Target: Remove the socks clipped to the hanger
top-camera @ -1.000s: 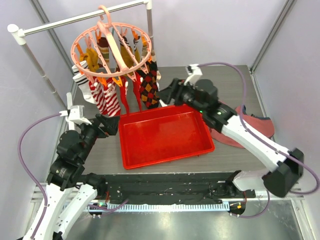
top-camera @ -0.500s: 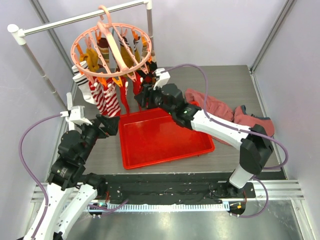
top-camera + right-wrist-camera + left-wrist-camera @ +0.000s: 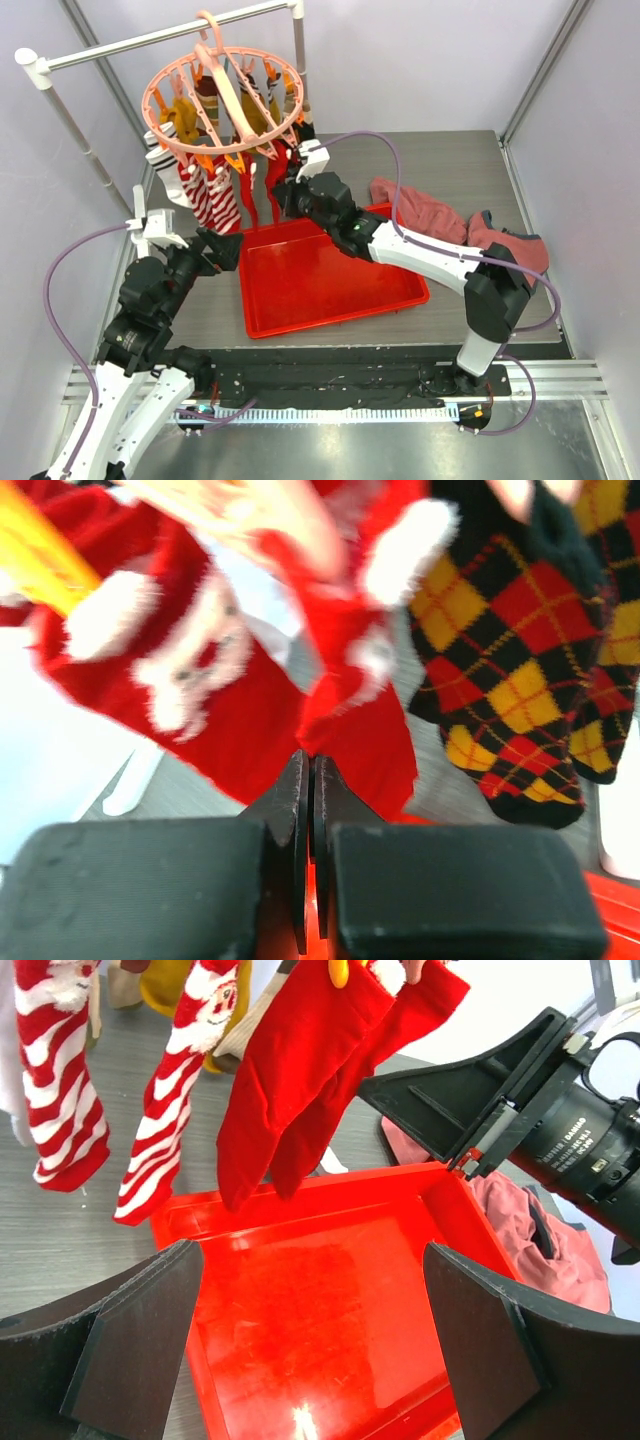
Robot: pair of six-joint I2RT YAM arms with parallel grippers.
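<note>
The red tray [image 3: 320,285] lies between the two arms. Above its far-left corner, the hanger [image 3: 228,95] hangs from the white rail [image 3: 150,40], with the socks [image 3: 213,200] clipped around its ring.

Left gripper [image 3: 315,1335]: fingers spread wide, facing the tray, apart from the socks.

Right gripper [image 3: 305,770]: fingers pressed together at the side edge of a red sock [image 3: 350,730]. Whether fabric is caught cannot be told.

White lettering [image 3: 578,1136] on the right wrist housing [image 3: 600,1165] is too small to read.
</note>
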